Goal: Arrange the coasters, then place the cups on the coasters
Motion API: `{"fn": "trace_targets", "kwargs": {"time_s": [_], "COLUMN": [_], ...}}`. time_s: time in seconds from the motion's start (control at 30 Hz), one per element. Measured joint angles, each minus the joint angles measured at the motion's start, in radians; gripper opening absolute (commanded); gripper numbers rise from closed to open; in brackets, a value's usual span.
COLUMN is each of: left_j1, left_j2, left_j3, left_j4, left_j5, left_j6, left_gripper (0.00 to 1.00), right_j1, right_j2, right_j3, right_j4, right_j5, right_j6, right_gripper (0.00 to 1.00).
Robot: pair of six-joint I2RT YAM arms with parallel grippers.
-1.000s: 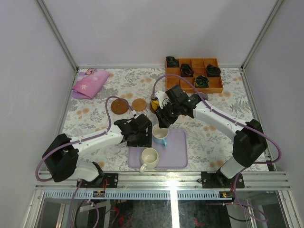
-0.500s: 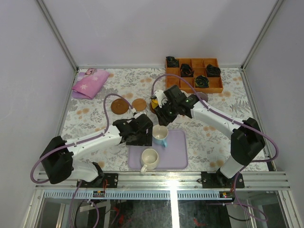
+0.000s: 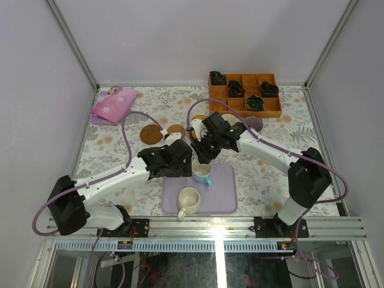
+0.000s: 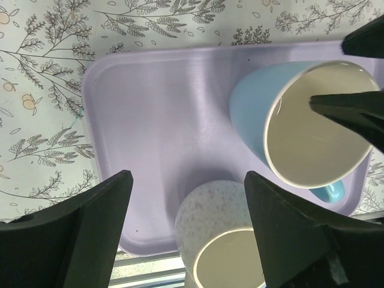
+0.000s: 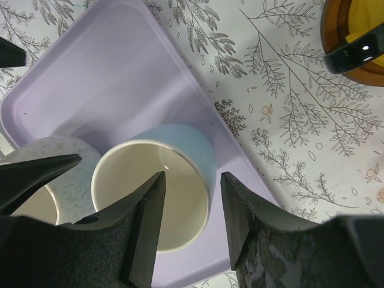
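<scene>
The light blue cup stands upright at the far edge of the lavender tray, directly beneath the jaws of the right arm. They are half open and grip nothing, one finger over its pale glazed mouth, one outside its right wall. Its handle points near. The left arm hovers alongside, jaws wide and empty, above the speckled cream cup. Grooved wooden coasters lie far-left on the floral counter.

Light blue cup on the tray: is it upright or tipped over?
Upright. The light blue cup stands on the lavender tray, with its round pale opening facing up in the top view and both wrist views.
</scene>
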Motion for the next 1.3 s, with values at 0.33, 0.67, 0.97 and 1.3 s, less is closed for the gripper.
{"fn": "trace_targets", "kwargs": {"time_s": [0.33, 0.67, 0.97, 1.3], "left_j1": [0.031, 0.080, 0.136, 0.149], "left_j2": [-0.049, -0.040, -0.013, -0.003], "left_j3": [0.000, 0.011, 0.039, 0.061], "left_j4": [-0.008, -0.008, 0.009, 0.048], "left_j5": [-0.022, -0.031, -0.016, 0.079], "left_j6": [-0.011, 0.076, 0.193, 0.335], "left_gripper": [0.75, 0.76, 0.76, 0.77], "right_j1": [0.048, 0.112, 0.120, 0.123], "right_j2": [0.058, 0.029, -0.039, -0.097], "right_j3": [-0.002, -0.029, -0.095, -0.104], "right_j4": [0.001, 0.003, -0.018, -0.088], "right_j5": [0.073, 0.283, 0.473, 0.562], "right_j6": [0.046, 0.369, 0.659, 0.774], "right_gripper": [0.45, 0.15, 0.00, 0.22]}}
